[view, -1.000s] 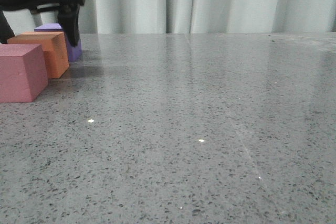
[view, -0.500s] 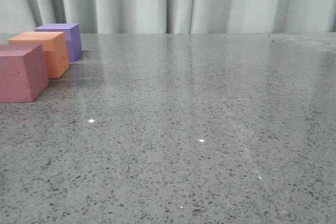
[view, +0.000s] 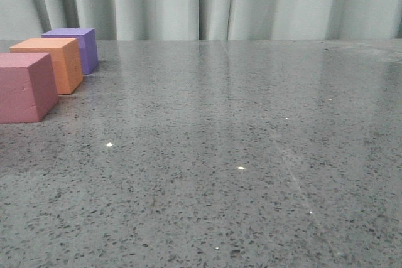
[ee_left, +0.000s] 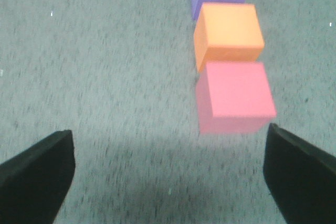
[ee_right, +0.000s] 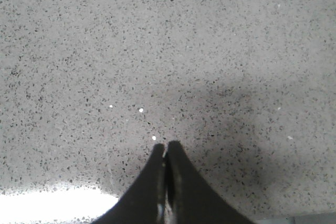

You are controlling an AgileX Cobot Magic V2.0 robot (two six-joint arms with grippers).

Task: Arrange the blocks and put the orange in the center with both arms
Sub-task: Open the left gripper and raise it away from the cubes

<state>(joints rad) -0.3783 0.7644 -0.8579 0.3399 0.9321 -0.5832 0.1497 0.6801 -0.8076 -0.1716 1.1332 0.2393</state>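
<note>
Seemingly done: orange cube [view: 47, 62] between pink cube [view: 24, 86] and purple cube [view: 75, 47], one row, far left of front view.
Left gripper [ee_left: 168, 174]: fingers spread wide, holding nothing.
Right gripper [ee_right: 165, 153]: fingers pressed together, over bare table [ee_right: 210, 51].
Left to do: apparently nothing.

my grey speckled table [view: 251, 155] carries three cubes in a row at far left: pink cube [view: 24, 86] nearest, orange cube [view: 51, 62] between, purple cube [view: 76, 45] farthest.

At the far left of your grey stone counter [view: 251, 155], the orange foam cube [view: 50, 62] sits between the pinkish-red foam cube [view: 24, 86] in front and the purple foam cube [view: 76, 45] behind.
</note>
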